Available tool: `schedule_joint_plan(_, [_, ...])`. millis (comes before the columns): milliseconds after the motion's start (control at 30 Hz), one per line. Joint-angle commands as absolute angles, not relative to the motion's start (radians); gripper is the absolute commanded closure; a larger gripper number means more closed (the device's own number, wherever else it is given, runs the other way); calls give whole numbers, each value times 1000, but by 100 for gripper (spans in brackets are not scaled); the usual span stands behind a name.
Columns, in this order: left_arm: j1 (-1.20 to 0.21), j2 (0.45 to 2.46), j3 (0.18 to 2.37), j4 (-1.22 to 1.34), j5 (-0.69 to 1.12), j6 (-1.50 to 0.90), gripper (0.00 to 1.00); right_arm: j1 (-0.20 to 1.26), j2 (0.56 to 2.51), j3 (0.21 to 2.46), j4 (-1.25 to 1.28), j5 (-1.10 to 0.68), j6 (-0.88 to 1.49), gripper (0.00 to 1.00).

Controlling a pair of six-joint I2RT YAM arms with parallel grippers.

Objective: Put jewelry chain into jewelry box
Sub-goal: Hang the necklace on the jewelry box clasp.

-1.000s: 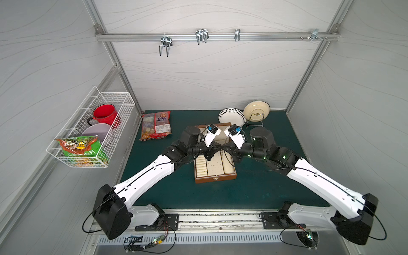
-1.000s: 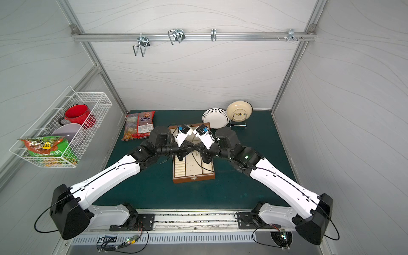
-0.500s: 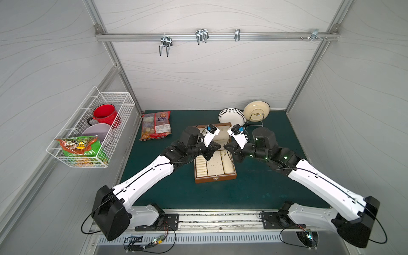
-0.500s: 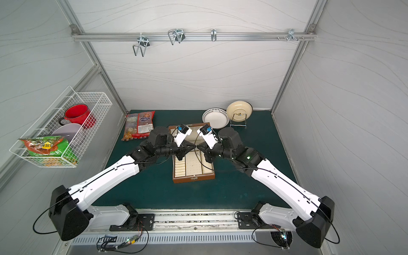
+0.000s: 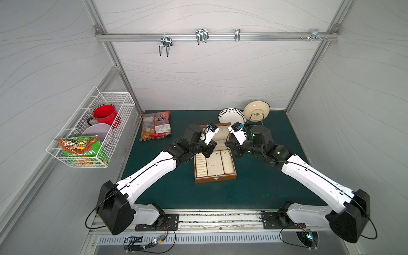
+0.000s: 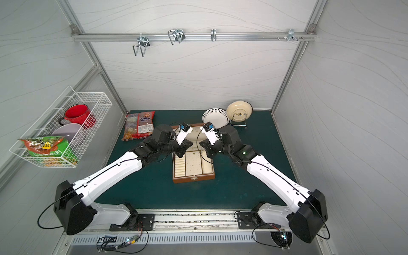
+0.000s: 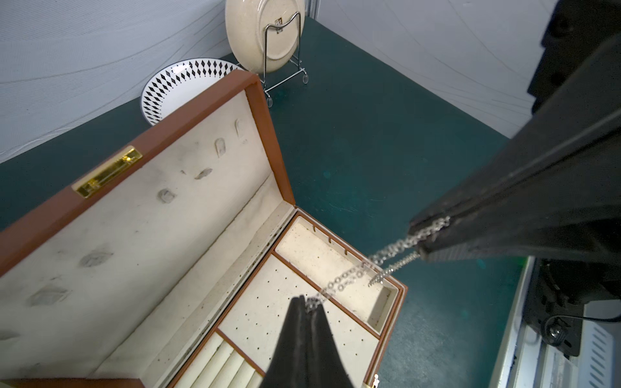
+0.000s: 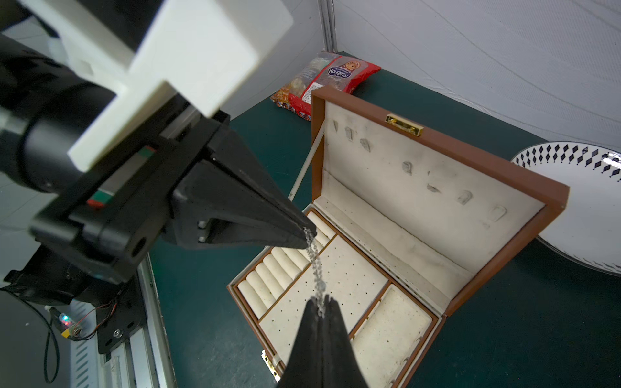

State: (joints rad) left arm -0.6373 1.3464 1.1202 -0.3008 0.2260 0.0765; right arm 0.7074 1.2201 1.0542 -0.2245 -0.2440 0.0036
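The brown jewelry box point(image 5: 215, 179) point(image 6: 193, 178) lies open in the middle of the green mat, its cream-lined lid point(image 7: 141, 215) point(image 8: 420, 188) standing up at the back. The silvery jewelry chain point(image 7: 363, 268) point(image 8: 316, 265) hangs stretched in the air between my two grippers, over the box's tray. My left gripper point(image 7: 307, 300) is shut on one end. My right gripper point(image 8: 321, 302) is shut on the other end, with a short tail dangling beside it. In both top views the chain is too thin to make out.
A candy bag point(image 5: 156, 127) lies at the back left of the mat. A patterned plate point(image 5: 231, 116) and a cream plate on a wire stand point(image 5: 256, 111) are behind the box. A wire basket point(image 5: 88, 132) on the left wall holds a red mug, a bowl and a snack packet.
My right gripper has drawn a little to the right, away from the left one, with the chain held between them. The box has not moved.
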Motion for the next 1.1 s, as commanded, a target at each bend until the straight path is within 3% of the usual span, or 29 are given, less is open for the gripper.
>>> schedule_joint_plan(0, [-625,1387,1187,-296,184,97,100,691,1255,1049,-150,-271,12,100])
schedule_joint_plan(1067, [-514,1711,1425,-252,174,39,100,542,1603,1176,52,-348,98,100])
